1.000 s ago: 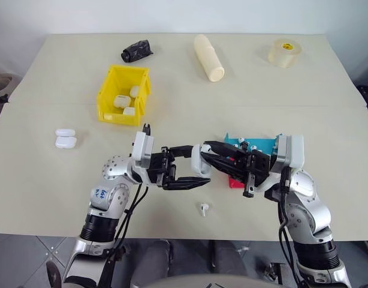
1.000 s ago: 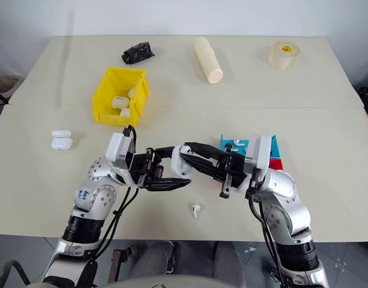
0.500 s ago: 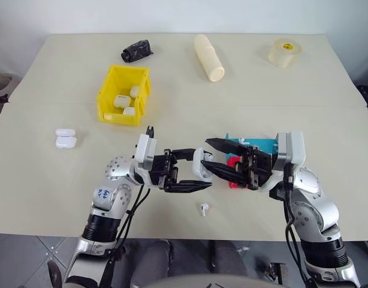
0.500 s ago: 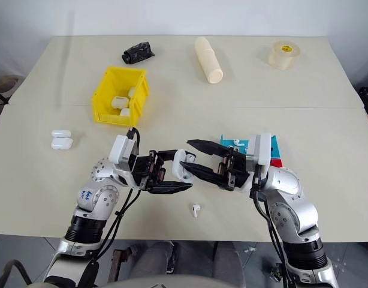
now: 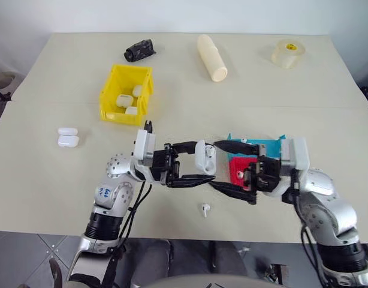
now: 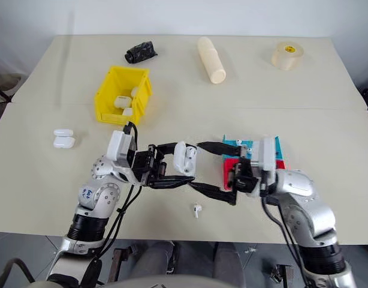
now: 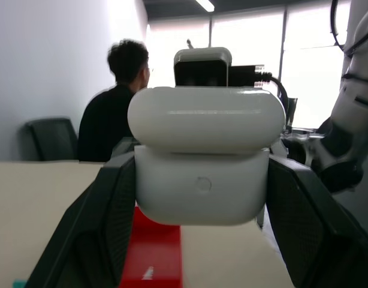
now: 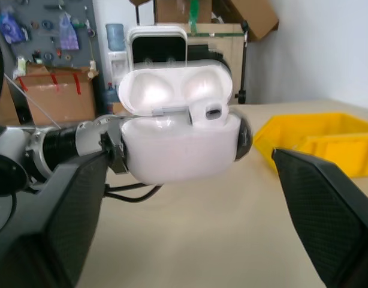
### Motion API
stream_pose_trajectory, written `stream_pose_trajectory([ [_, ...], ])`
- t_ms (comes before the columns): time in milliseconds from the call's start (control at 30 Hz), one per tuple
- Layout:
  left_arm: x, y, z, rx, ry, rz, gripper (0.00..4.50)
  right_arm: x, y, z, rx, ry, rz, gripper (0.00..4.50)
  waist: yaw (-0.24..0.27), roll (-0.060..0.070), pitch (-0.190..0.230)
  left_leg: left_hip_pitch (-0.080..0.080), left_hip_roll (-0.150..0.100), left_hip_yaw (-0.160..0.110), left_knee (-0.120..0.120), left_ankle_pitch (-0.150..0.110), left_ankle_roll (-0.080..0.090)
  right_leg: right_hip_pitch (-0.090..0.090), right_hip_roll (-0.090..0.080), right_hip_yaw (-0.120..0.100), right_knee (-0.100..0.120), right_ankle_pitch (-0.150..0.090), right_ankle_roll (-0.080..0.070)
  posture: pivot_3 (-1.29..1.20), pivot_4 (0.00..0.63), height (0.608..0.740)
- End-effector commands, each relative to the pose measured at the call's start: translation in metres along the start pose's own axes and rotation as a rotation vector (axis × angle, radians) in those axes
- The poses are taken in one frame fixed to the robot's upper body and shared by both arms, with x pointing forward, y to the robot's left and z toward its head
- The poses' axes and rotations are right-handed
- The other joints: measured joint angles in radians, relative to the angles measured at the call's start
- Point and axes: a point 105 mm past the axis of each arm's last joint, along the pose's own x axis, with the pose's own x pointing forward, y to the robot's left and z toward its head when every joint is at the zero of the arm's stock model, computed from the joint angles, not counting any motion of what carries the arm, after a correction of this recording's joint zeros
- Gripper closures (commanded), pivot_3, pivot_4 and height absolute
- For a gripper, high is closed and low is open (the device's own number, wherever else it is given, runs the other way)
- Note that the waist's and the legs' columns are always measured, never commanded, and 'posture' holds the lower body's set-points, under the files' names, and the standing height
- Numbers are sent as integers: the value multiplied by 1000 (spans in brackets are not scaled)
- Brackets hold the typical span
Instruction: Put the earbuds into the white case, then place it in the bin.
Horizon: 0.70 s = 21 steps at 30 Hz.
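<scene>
My left gripper (image 5: pixel 198 163) is shut on the white case (image 5: pixel 204 159) and holds it above the table with its lid open. One of the earbuds (image 8: pixel 214 111) sits in a slot of the case, and the other slot looks empty. Another earbud (image 5: pixel 204 209) lies on the table below the hands. My right gripper (image 5: pixel 213 164) is open wide just right of the case, its fingertips apart from it. The yellow bin (image 5: pixel 108 99) stands at the back left with several white cases inside.
A red tray (image 5: pixel 247 165) and a blue tray (image 5: pixel 269 146) with small white pieces lie under my right hand. An open white case rests at the left. A black object (image 5: pixel 139 50), a cream cylinder (image 5: pixel 211 57) and a tape roll (image 5: pixel 287 53) stand at the back.
My right gripper has opened wide just beside the case. The left gripper has kept still with the case.
</scene>
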Motion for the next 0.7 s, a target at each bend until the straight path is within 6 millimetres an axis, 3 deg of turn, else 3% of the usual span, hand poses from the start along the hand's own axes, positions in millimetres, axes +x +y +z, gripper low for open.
stream_pose_trajectory([
  [33, -14, -1, 2, 44, 19, 54, 1695, -42, -17, 2, -82, 87, -115, 11, 1, 0, 0, 0, 0, 0, 0, 0, 0, 0, 0, 0, 0, 0, 0, 0, 150, 740],
  [333, -13, -3, -4, 70, 20, 133, 1695, -135, -46, -28, -182, 326, -371, 11, -1, 0, 0, 1, 0, 1, 0, 0, 0, 1, 0, 0, 0, 0, 1, 0, 150, 740],
  [400, -11, -2, -5, 86, 24, 151, 1695, -146, -49, -33, -178, 346, -405, 11, -2, 0, 0, 1, 0, 2, 0, 0, 0, 1, 0, 0, 0, 0, 0, 0, 150, 740],
  [533, -13, 5, -7, 117, 28, 213, 1695, -141, -54, -33, -211, 349, -388, 11, -5, 0, 0, 2, 1, 2, 0, 0, 0, 1, 0, 0, 0, 0, 1, 0, 150, 740],
  [700, -13, 7, -4, 124, 25, 219, 1695, -106, -71, -21, -185, 379, -335, 11, -5, 1, 0, 2, 2, 3, 0, 0, 0, 1, 1, 1, 1, 0, 0, 0, 150, 740],
])
